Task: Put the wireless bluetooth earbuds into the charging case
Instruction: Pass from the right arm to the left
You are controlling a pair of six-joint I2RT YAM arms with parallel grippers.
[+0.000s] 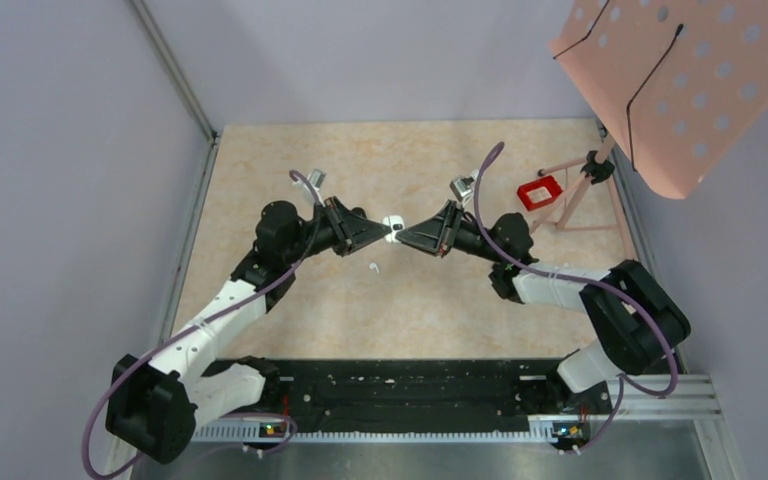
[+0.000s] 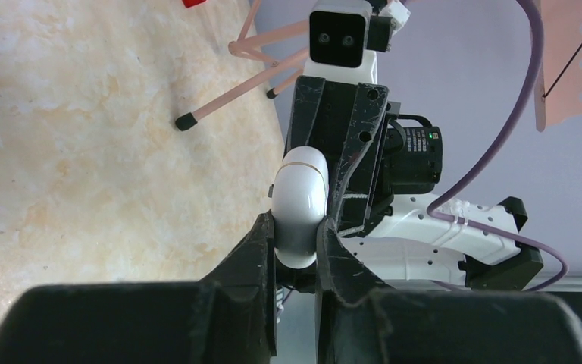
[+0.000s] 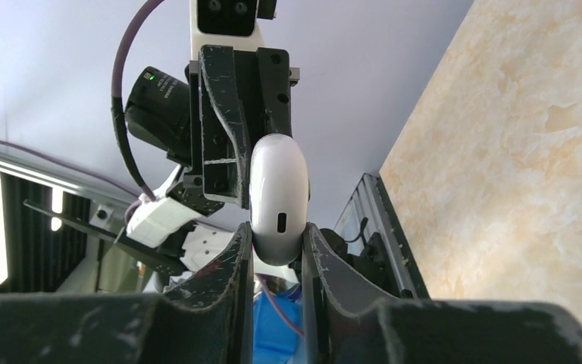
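Observation:
A white, rounded charging case (image 1: 393,226) is held above the table between both grippers. My left gripper (image 1: 384,231) is shut on its left end, and my right gripper (image 1: 404,233) is shut on its right end. In the left wrist view the closed case (image 2: 300,205) sits clamped between my left gripper (image 2: 297,231) fingers. In the right wrist view the case (image 3: 277,197) shows a small slot on its end, pinched by my right gripper (image 3: 276,241). One white stemmed earbud (image 1: 372,267) lies on the table just below the case. The other earbud is out of view.
A small red box (image 1: 539,192) stands at the back right beside the legs of a pink stand (image 1: 585,190). Its perforated pink board (image 1: 680,80) overhangs the right corner. A black rail (image 1: 390,392) runs along the near edge.

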